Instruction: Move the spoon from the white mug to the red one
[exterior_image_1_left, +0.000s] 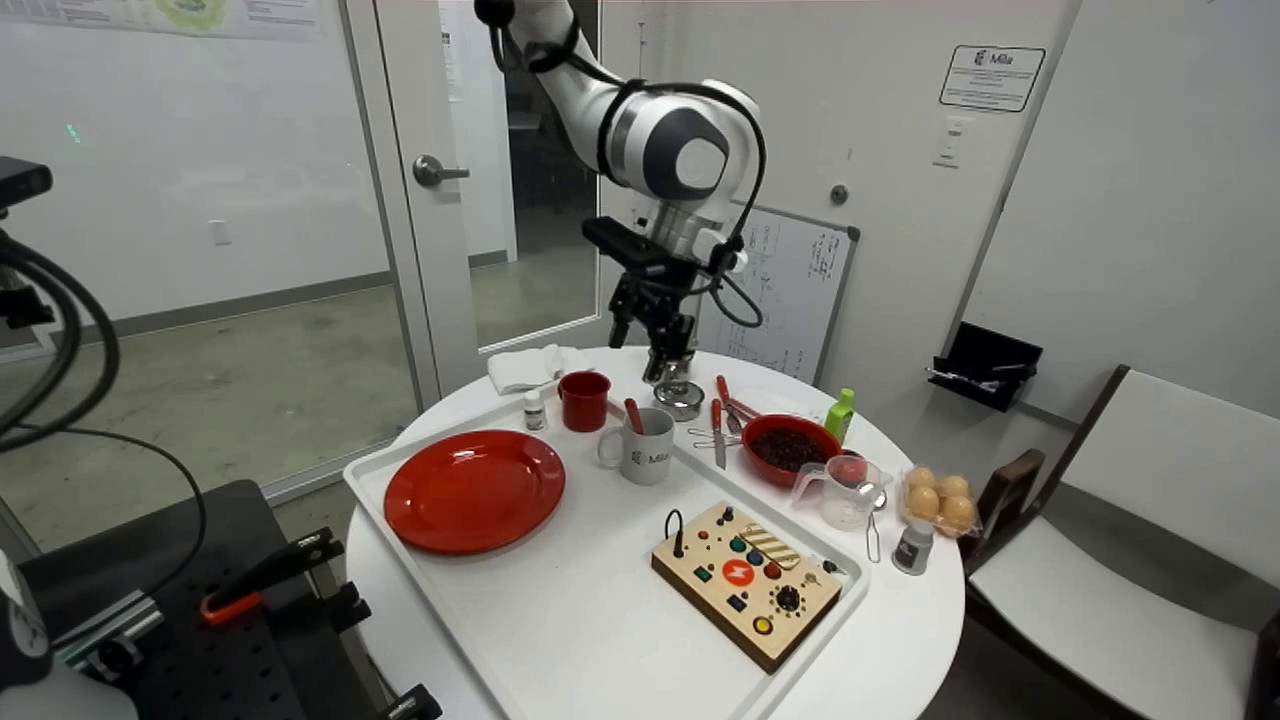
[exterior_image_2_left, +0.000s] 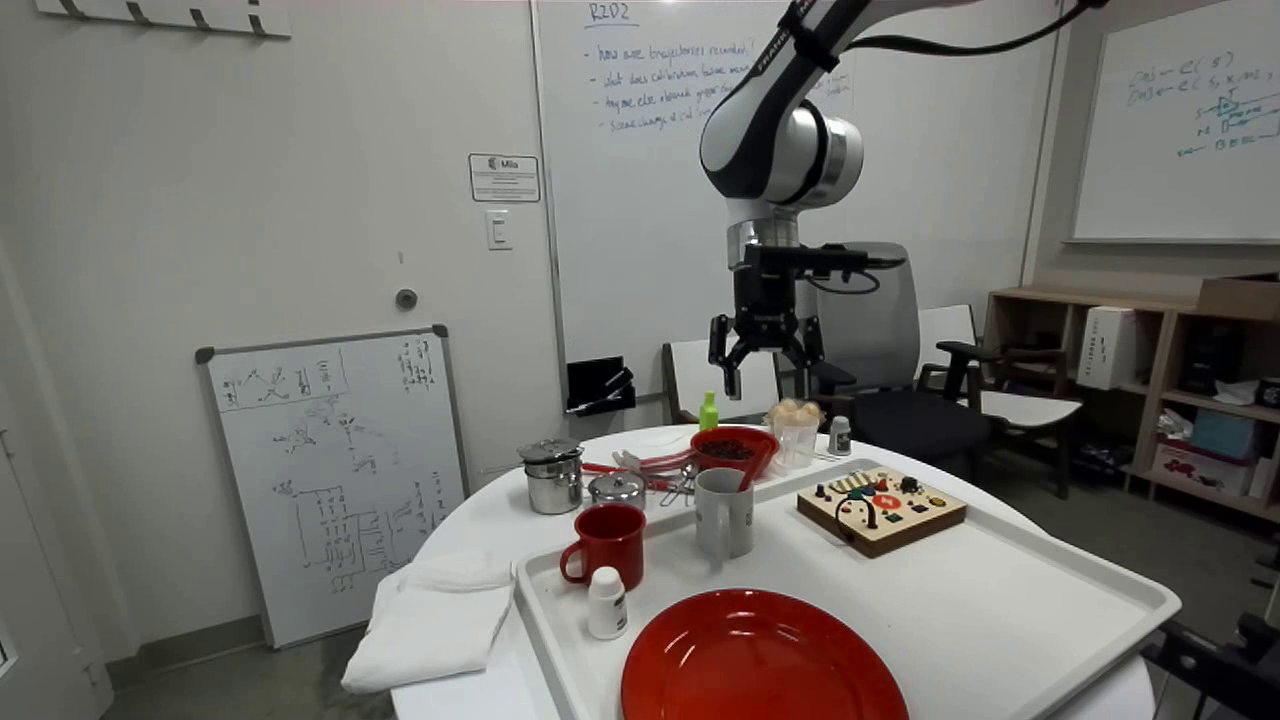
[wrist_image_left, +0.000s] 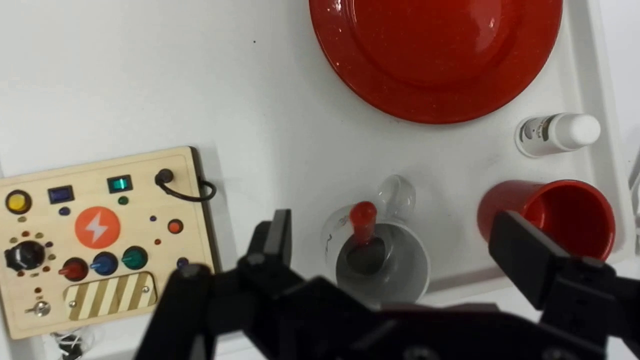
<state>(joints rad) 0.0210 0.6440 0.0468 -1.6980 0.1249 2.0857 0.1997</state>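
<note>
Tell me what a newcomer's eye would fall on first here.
Probably the big glossy red plate at one end of the white tray. Next, perhaps, the open black claw hanging above the table, then the red-handled spoon leaning in the white mug near the red mug.

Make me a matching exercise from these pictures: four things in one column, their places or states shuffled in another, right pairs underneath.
1. red-handled spoon
2. solid-red cylindrical mug
3. black two-fingered pincer
4. light wooden box with knobs

A. wide open, holding nothing
B. on the white rectangular tray, a striped strip on top
C. tilted inside the whitish cylindrical mug
D. upright beside the small white bottle

Pairs: 1-C; 2-D; 3-A; 4-B
</note>
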